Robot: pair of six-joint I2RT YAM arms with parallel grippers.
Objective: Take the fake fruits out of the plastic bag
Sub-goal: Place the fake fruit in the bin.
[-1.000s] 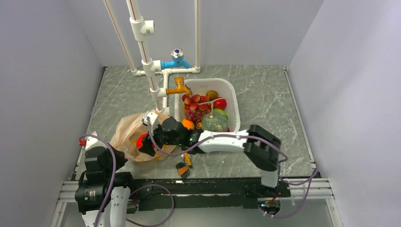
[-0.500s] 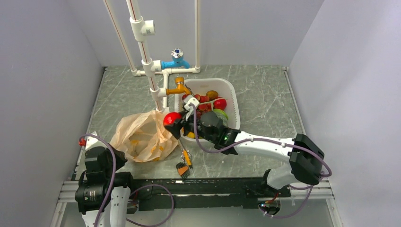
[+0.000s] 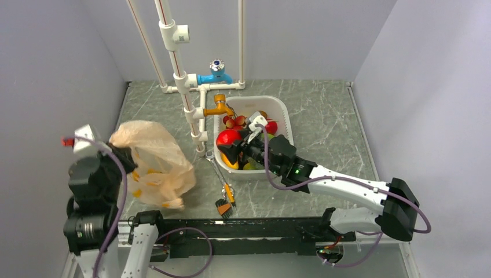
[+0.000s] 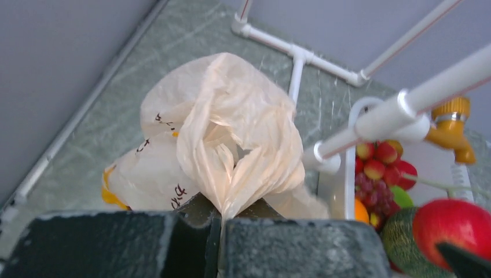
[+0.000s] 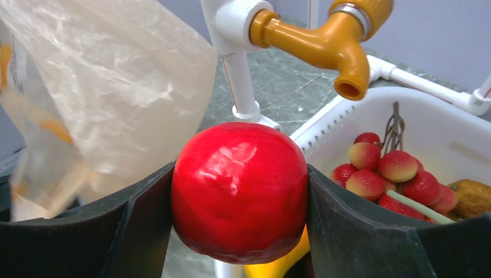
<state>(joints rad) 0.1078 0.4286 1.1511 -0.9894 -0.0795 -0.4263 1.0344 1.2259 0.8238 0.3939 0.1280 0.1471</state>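
My left gripper (image 3: 118, 155) is shut on a gathered fold of the beige plastic bag (image 3: 155, 163) and holds it up above the table at the left. The fold runs between the jaws in the left wrist view (image 4: 220, 231), with the bag (image 4: 226, 127) hanging beyond them. My right gripper (image 3: 230, 143) is shut on the large red round fruit (image 3: 227, 137), above the near-left corner of the white basin (image 3: 288, 124). The fruit (image 5: 240, 188) fills the jaws (image 5: 240, 200). Red grapes (image 4: 370, 188) and the netted melon (image 4: 399, 240) lie in the basin.
White pipes with an orange tap (image 3: 219, 106) and a blue valve (image 3: 215, 72) stand just left of and behind the basin. The tap (image 5: 339, 43) hangs close above my right gripper. A small brush (image 3: 224, 200) lies on the table near the front edge. Small red-yellow fruits (image 5: 382, 171) fill the basin.
My right gripper has carried the red fruit from the bag rightward to the basin's corner. My left arm has risen, lifting the bag up and to the left.
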